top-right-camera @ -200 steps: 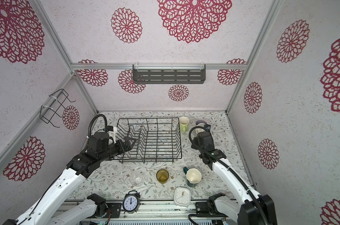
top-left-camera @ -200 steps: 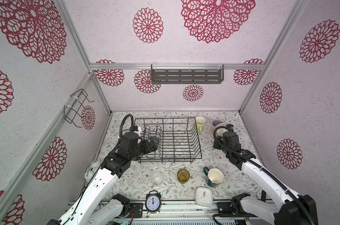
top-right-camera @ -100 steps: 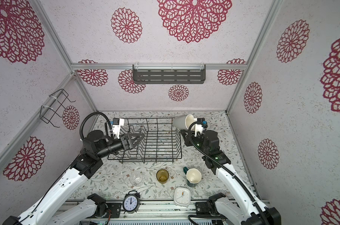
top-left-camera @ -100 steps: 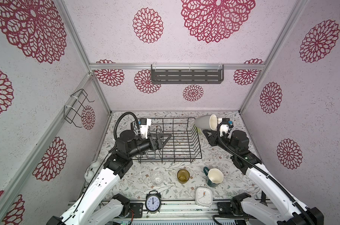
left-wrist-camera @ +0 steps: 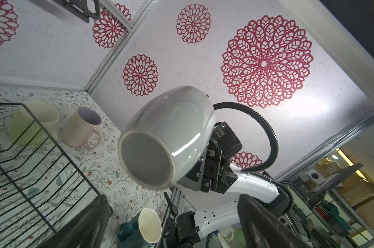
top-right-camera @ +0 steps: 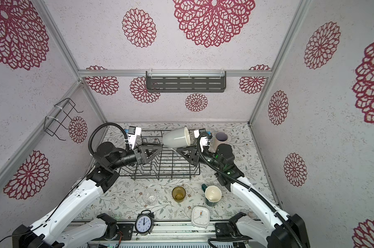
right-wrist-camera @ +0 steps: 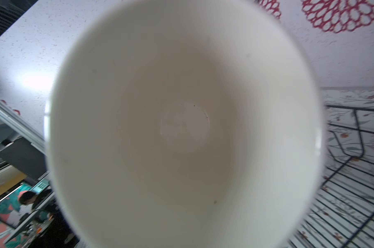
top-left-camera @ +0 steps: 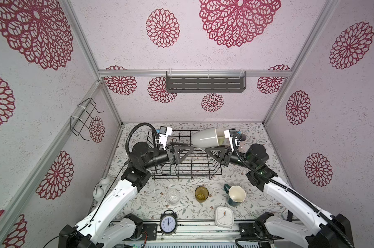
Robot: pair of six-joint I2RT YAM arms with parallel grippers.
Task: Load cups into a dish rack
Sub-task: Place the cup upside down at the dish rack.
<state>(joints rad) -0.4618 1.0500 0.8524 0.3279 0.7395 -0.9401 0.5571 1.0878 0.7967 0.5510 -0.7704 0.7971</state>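
Grey mug (top-left-camera: 205, 137), a glossy ceramic cup tapering to a narrow foot ring, is hanging on its side in the air over the 1 o'clock corner of the dish rack (top-left-camera: 194, 169), with its foot pointing toward 9 o'clock and its mouth toward 3. The right gripper (top-left-camera: 209, 149) is pinching it from the mouth end with jaws drawn close together; the mug's body is hiding the contact spot and the handle. In the right wrist view the smooth cream inside is filling nearly the whole frame, out of focus, and covering the fingers. The left gripper (top-left-camera: 187, 148) is hovering over the rack's middle with its black triangular fingers spread wide. The rack is a rectangular basket of thin black wire, and the left arm is hiding most of its zigzag dividers. On the floral-printed table (top-left-camera: 149, 201), at the rack's 1 o'clock, the yellow-green mug (left-wrist-camera: 31, 126) and the pink mug (left-wrist-camera: 81, 128) are standing side by side. In the top views the held mug and the right wrist camera are covering most of the yellow-green one. At the rack's 5, 6 and 7 o'clock are standing the dark teal mug (top-left-camera: 235, 195), the amber tumbler (top-left-camera: 201, 193) and the clear glass (top-left-camera: 172, 196), which is faint against the print.
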